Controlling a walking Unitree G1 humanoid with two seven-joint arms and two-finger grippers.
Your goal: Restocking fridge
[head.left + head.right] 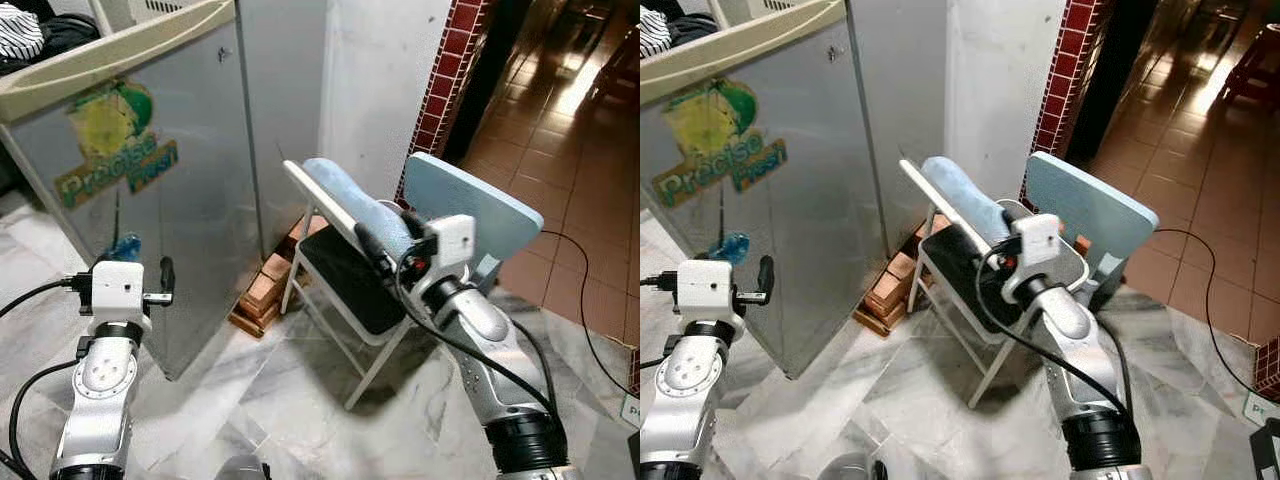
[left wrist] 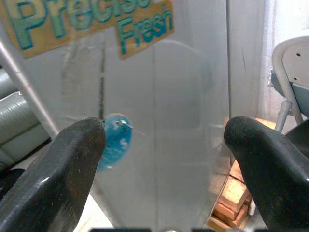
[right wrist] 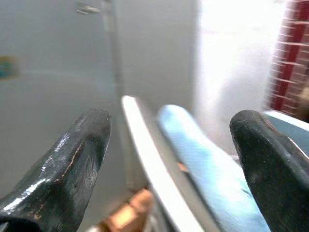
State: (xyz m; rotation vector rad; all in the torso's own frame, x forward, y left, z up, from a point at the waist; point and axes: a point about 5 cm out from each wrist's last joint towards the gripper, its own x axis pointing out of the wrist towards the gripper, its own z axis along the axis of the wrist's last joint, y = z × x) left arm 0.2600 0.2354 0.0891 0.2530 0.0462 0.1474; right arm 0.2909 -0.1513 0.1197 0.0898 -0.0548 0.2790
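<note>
Holding both pincers released, left pincer [image 2: 159, 159] facing the fridge [image 1: 190, 190], I fear my right pincer [image 3: 169, 145] snagging the chair [image 1: 350, 290].

Pretty clearly a lived-in home, probably a back kitchen or utility corner. A silver fridge [image 1: 150, 200] with a "Precise Fresh" sticker [image 1: 115, 150] is parked on a pale marble-look tiled floor [image 1: 300, 400], and it's propped next to a stack of loose bricks [image 1: 262, 295]. A white folding chair [image 1: 345, 285] is set beside a white plastered wall [image 1: 385, 70], with a strip of dark red tiles [image 1: 450, 60] at the doorway. Terracotta floor tiles [image 1: 570, 150] are seen in the room beyond, and a black cable [image 1: 590, 300] is trailed across them.
</note>
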